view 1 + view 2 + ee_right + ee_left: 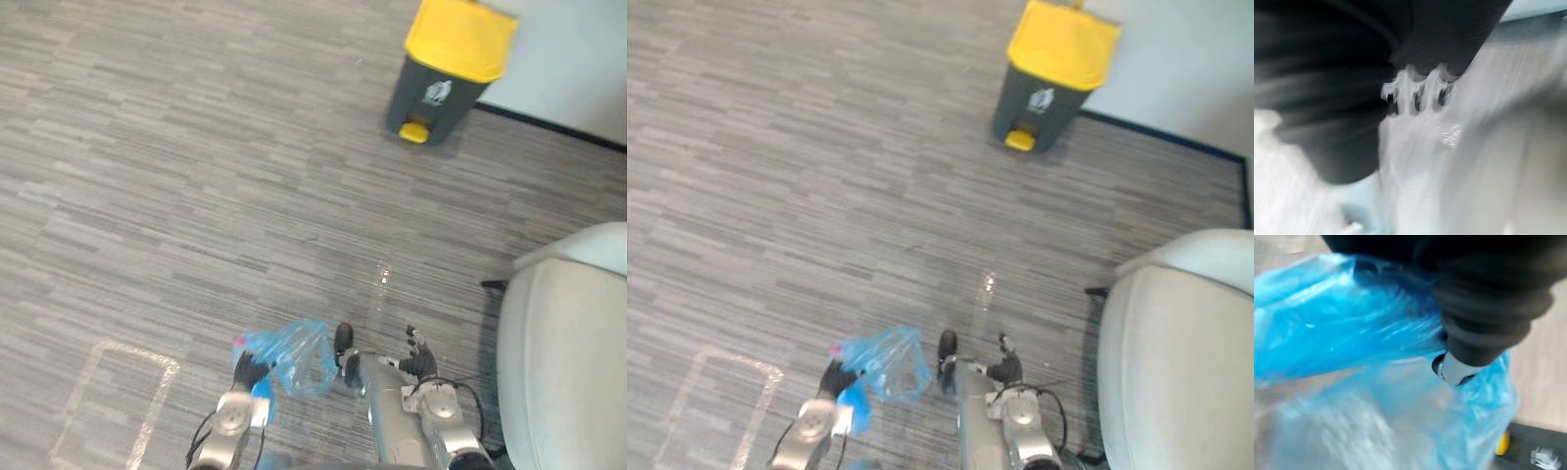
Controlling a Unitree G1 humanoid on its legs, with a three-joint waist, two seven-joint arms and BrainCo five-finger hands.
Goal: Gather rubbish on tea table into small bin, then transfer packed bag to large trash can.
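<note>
Grey striped carpet [196, 147], pale wall [578, 59] (dark skirting [549, 124]), white armchair [568, 343]

Silver-grey left arm [229, 418] & right arm [443, 411]; left hand [251, 370], right hand [419, 363] w/ dark ribbed covers, fingers prob. silver.

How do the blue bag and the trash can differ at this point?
The bag is translucent blue and crumpled; the can is rigid dark grey with a yellow lid. The bag hangs from the left hand, curled on it; the can stands on the floor by the wall, lid shut. The bag is near the robot, the can far ahead. Neither touches the right hand.
</note>
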